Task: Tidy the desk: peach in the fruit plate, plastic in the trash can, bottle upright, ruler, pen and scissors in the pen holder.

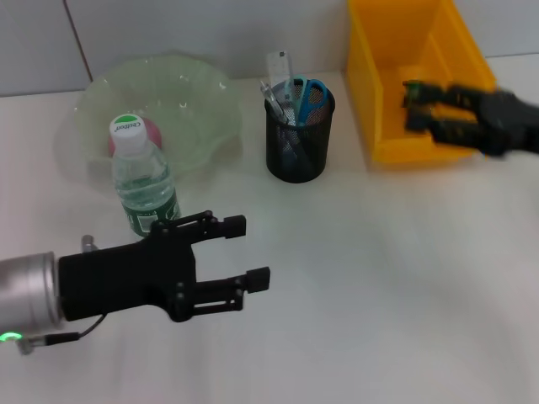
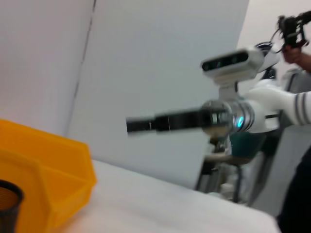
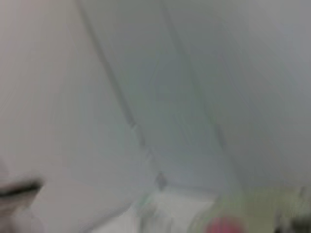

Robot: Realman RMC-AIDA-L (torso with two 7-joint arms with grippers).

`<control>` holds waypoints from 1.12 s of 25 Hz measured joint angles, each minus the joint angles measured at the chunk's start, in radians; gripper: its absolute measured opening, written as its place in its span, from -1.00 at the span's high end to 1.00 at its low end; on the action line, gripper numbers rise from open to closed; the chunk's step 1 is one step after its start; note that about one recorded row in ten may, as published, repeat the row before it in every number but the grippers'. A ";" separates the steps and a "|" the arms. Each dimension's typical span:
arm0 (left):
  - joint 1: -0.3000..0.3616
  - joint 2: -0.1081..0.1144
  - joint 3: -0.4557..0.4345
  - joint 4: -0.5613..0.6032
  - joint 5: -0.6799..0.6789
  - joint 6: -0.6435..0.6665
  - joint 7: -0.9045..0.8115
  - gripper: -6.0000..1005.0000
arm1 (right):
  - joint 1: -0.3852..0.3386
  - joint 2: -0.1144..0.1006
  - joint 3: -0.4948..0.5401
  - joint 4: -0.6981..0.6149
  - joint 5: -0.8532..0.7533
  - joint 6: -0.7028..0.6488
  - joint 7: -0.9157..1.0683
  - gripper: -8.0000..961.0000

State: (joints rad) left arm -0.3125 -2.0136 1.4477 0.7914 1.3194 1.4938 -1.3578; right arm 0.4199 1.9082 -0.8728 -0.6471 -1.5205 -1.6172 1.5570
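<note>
Bottle point(image 1: 143, 177) upright, left of centre, before fruit plate point(image 1: 194, 118) holding peach point(image 1: 152, 133). Left end effector point(image 1: 244, 252) released, lower left. Right end effector point(image 1: 413, 105) over yellow bin point(image 1: 383, 93), upper right; grip unclear.

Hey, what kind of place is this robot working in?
Probably a robot lab staged as a desk: a plain white table holds a mesh pen holder and a yellow bin, with equipment beside it.

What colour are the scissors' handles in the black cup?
Blue scissors handles, best seen in the head view.
</note>
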 joint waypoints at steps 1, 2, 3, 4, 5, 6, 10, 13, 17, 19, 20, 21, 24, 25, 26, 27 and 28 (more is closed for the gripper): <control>-0.003 0.005 -0.003 -0.002 0.000 0.014 -0.012 -0.58 | 0.003 -0.017 0.000 0.010 -0.043 -0.034 0.020 -0.67; -0.010 0.016 -0.008 -0.006 0.001 0.036 -0.031 -0.58 | 0.010 -0.031 0.000 0.023 -0.086 -0.064 0.035 -0.69; -0.010 0.016 -0.008 -0.006 0.001 0.036 -0.031 -0.58 | 0.017 -0.043 0.000 0.037 -0.130 -0.092 0.049 -0.71; -0.019 0.029 -0.013 -0.015 0.006 0.065 -0.060 -0.58 | 0.024 -0.049 0.000 0.046 -0.157 -0.108 0.057 -0.72; -0.024 0.033 -0.014 -0.017 0.018 0.071 -0.078 -0.58 | 0.032 -0.053 0.000 0.055 -0.191 -0.119 0.068 -0.72; -0.028 0.035 -0.014 -0.017 0.026 0.072 -0.088 -0.58 | 0.041 -0.056 0.000 0.062 -0.224 -0.126 0.078 -0.72; -0.050 0.034 -0.034 -0.024 0.099 0.076 -0.153 -0.58 | 0.078 -0.054 -0.001 0.083 -0.345 -0.132 0.100 -0.72; -0.059 0.012 -0.068 -0.029 0.152 0.079 -0.175 -0.58 | 0.087 -0.051 -0.003 0.095 -0.396 -0.136 0.075 -0.72; -0.068 0.004 -0.090 -0.051 0.158 0.069 -0.167 -0.58 | 0.085 -0.050 -0.001 0.095 -0.397 -0.137 0.044 -0.72; -0.074 0.001 -0.104 -0.070 0.159 0.055 -0.149 -0.58 | 0.085 -0.050 -0.001 0.096 -0.399 -0.133 0.026 -0.72; -0.078 -0.004 -0.112 -0.080 0.160 0.045 -0.130 -0.58 | 0.087 -0.050 -0.001 0.097 -0.400 -0.128 0.015 -0.72; -0.079 -0.005 -0.115 -0.082 0.160 0.043 -0.126 -0.58 | 0.090 -0.048 -0.001 0.099 -0.400 -0.124 0.007 -0.72; -0.085 -0.009 -0.120 -0.089 0.160 0.033 -0.108 -0.58 | 0.102 -0.039 -0.007 0.103 -0.400 -0.115 -0.007 -0.72; -0.085 -0.009 -0.120 -0.089 0.160 0.033 -0.108 -0.58 | 0.105 -0.034 -0.009 0.104 -0.400 -0.111 -0.008 -0.72; -0.087 -0.009 -0.121 -0.089 0.160 0.030 -0.105 -0.58 | 0.106 -0.032 -0.010 0.104 -0.400 -0.109 -0.008 -0.72; -0.095 -0.009 -0.121 -0.091 0.160 0.027 -0.106 -0.58 | 0.107 -0.029 -0.011 0.103 -0.401 -0.106 -0.009 -0.72; -0.098 -0.005 -0.121 -0.092 0.160 0.029 -0.109 -0.58 | 0.110 -0.022 -0.011 0.103 -0.402 -0.100 -0.009 -0.72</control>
State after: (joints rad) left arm -0.4101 -2.0185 1.3268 0.6999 1.4789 1.5225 -1.4668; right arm 0.5295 1.8862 -0.8841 -0.5439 -1.9222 -1.7176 1.5475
